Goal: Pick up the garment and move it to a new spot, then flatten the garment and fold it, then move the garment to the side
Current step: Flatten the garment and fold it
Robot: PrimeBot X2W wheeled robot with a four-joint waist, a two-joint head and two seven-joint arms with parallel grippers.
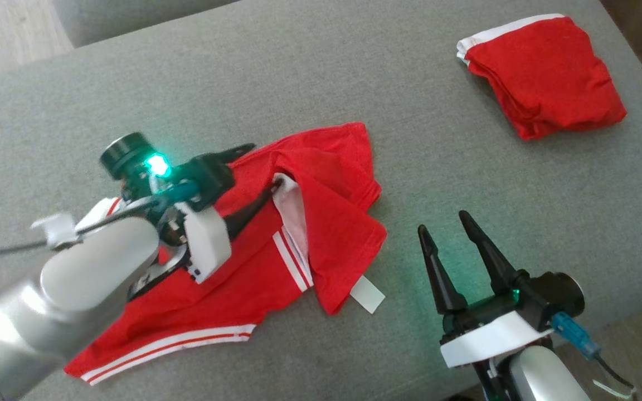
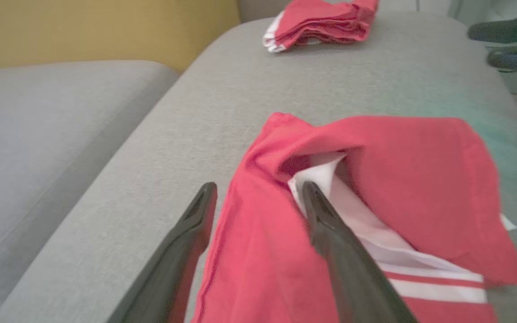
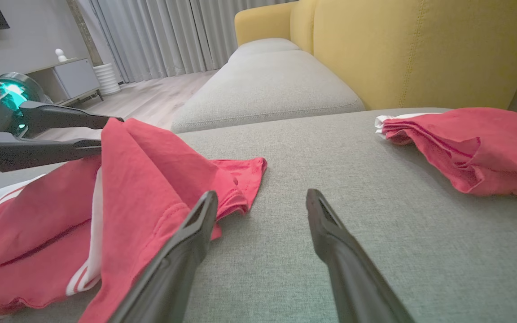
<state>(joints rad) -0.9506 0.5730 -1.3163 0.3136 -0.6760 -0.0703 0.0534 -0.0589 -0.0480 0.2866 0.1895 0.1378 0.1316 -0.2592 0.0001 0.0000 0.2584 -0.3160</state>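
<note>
While the left gripper (image 2: 258, 188) has its jaws spread wide, nothing is pinched between them. In the left wrist view one finger (image 2: 186, 237) sits over bare grey cushion (image 1: 298, 67) just beside the garment's edge. The other finger (image 2: 330, 237) lies over the red cloth, its tip at the white inner fabric where a fold gapes. Contact with the cloth: cannot tell. In the head view this gripper is over the upper left part of the garment (image 1: 332, 223), and a green lamp (image 1: 157, 165) is lit on its wrist.

Right gripper (image 1: 442, 221): jaws also wide apart, empty. It is above bare cushion, near the garment's right edge but apart from it.

Garment: red, with white stripes along the hems. It lies crumpled mid-cushion, one flap folded over onto the body and white lining showing at the fold.

Labels: a small white tag (image 1: 368, 294) sticks out from the garment's lower right edge onto the cushion. Any print on it is too small to read. No other writing can be made out on the cloth.

Also noted: a second red piece with a white edge, the folded pile (image 1: 544, 72), lies at the far right of the same cushion, well apart from the garment. A yellow sofa back (image 3: 420, 49) stands behind it in the right wrist view.
</note>
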